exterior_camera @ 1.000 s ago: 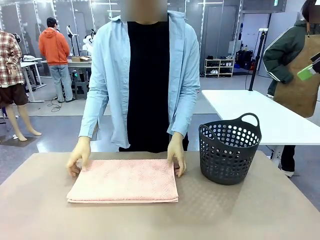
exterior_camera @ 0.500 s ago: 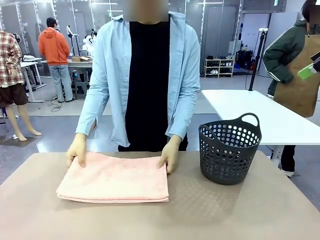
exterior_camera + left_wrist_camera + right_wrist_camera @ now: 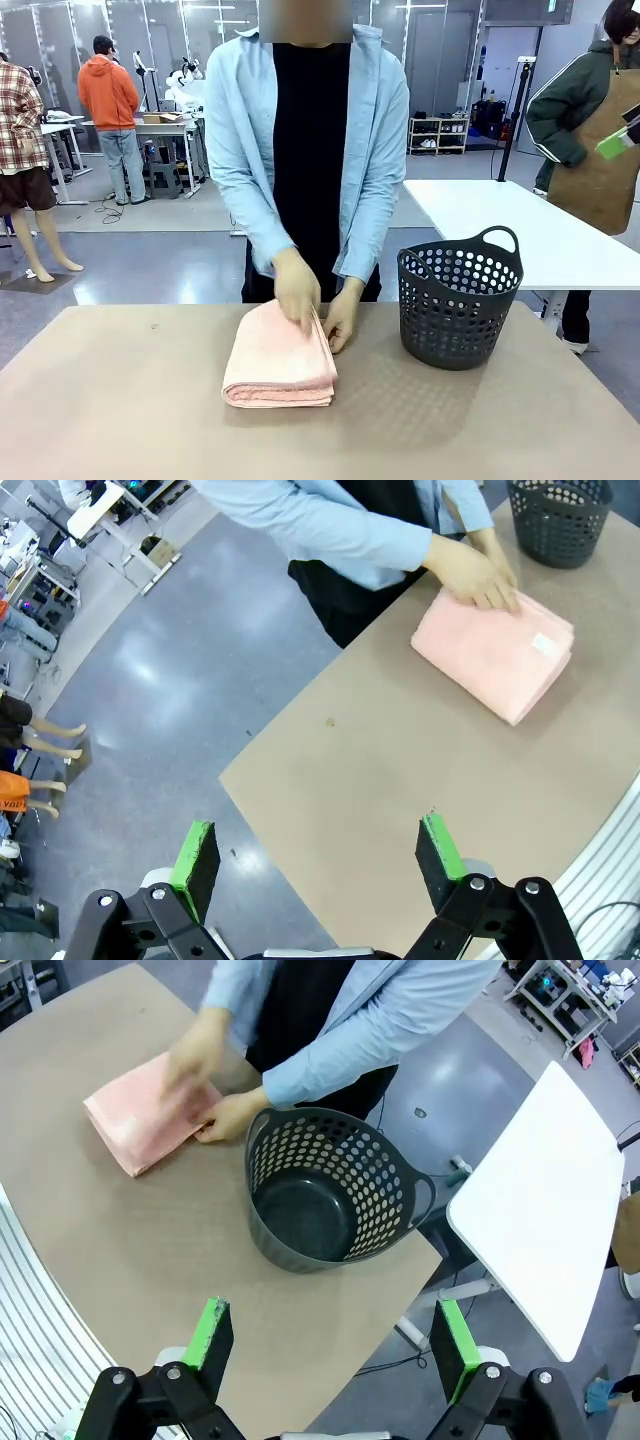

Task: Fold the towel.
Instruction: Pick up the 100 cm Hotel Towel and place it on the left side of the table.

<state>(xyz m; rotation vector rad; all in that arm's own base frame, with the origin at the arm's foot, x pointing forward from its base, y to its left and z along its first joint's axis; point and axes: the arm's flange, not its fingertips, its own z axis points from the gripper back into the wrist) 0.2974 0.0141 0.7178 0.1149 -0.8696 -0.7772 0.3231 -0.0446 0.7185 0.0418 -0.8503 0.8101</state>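
The pale pink towel (image 3: 279,362) lies folded into a narrow stack on the brown table (image 3: 120,420), near the far edge. Both of the person's hands (image 3: 298,290) rest on its far right corner. In the left wrist view the towel (image 3: 492,655) shows a small white label, and the person's hands press on its far end. In the right wrist view the towel (image 3: 145,1120) lies left of the basket. My left gripper (image 3: 318,855) hangs open high above the table's corner, holding nothing. My right gripper (image 3: 333,1350) is open too, high over the table's right end.
A dark grey perforated basket (image 3: 459,296) with handles stands empty right of the towel, also in the right wrist view (image 3: 325,1188). A white table (image 3: 520,230) stands beyond at the right, with another person beside it. The near half of the brown table is bare.
The person folded the towel's left half over to the right, making it about half as wide. Both hands now meet at its far right corner. Neither gripper changed.
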